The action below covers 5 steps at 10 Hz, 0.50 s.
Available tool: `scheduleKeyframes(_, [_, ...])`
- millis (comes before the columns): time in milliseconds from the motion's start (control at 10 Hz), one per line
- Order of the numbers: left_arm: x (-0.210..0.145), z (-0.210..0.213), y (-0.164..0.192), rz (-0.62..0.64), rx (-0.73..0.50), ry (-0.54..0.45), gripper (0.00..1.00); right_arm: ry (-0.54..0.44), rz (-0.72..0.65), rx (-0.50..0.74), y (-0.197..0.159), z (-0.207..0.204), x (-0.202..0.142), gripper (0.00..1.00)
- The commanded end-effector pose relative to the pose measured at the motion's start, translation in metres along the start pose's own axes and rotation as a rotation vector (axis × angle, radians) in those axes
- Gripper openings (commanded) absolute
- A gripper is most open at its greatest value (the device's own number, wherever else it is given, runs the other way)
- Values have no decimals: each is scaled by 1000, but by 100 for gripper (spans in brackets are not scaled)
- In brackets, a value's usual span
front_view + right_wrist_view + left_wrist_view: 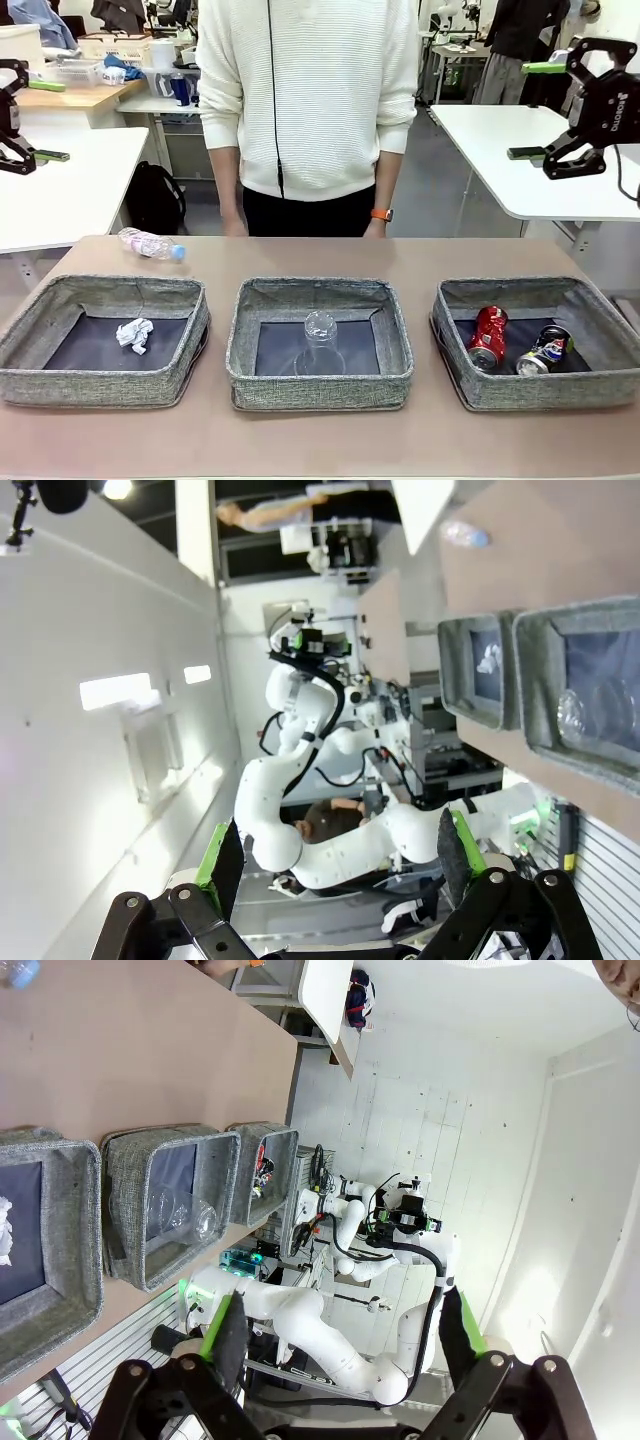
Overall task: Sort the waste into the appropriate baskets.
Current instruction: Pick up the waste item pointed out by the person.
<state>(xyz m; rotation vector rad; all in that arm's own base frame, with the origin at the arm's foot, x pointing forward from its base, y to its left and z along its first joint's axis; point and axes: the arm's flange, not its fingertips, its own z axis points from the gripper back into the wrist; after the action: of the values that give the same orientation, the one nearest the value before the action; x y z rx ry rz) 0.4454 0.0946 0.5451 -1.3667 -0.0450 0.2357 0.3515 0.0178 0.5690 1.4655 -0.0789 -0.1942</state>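
**One item left to sort: bottle on the far left of the table**

Four pieces already lie in baskets; the paper ball (134,334) in the left basket (100,385), the plastic cup (320,342) upside down in the middle basket (320,390), the red can (488,338) and the dark blue can (543,352) side by side in the right basket (535,390).

Outstanding: the bottle (151,244), lying on its side on the table (320,440) beyond the left basket's far wall, blue cap pointing right, near the far edge where the person (308,100) stands.

Tools: left gripper (25,120) raised at the left edge, fingers spread, holding nothing; right gripper (550,110) raised at the right, fingers likewise apart and empty.

Handling advice, as a judgement: you would do best to take the bottle with the left arm, it being nearer; come down from above with the fingers across the body, not along it, since a round bottle may roll; grip near the labelled middle and firmly enough that thin plastic does not slip; lift clear of the basket wall before carrying; the middle basket, with the cup, seems the fitting home for plastic.

Hard to make out: the left gripper is cut by the picture edge in the front view; the label's print is unreadable; the bottle is only a blurred corner in the left wrist view; the cup's outline is faint against the dark basket floor; whether the bottle holds liquid cannot be told.
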Motion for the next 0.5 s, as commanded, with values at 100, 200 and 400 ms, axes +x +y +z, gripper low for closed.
scheduleKeyframes(100, [-2, 1, -2, -6, -14, 4, 100, 7, -4, -7, 1, 0, -1, 100])
scheduleKeyframes(200, [-2, 1, -2, -6, -14, 4, 100, 7, -4, -7, 1, 0, -1, 100])
scheduleKeyframes(400, [0, 0, 0, 0, 0, 0, 100, 7, -4, -7, 1, 0, -1, 100])
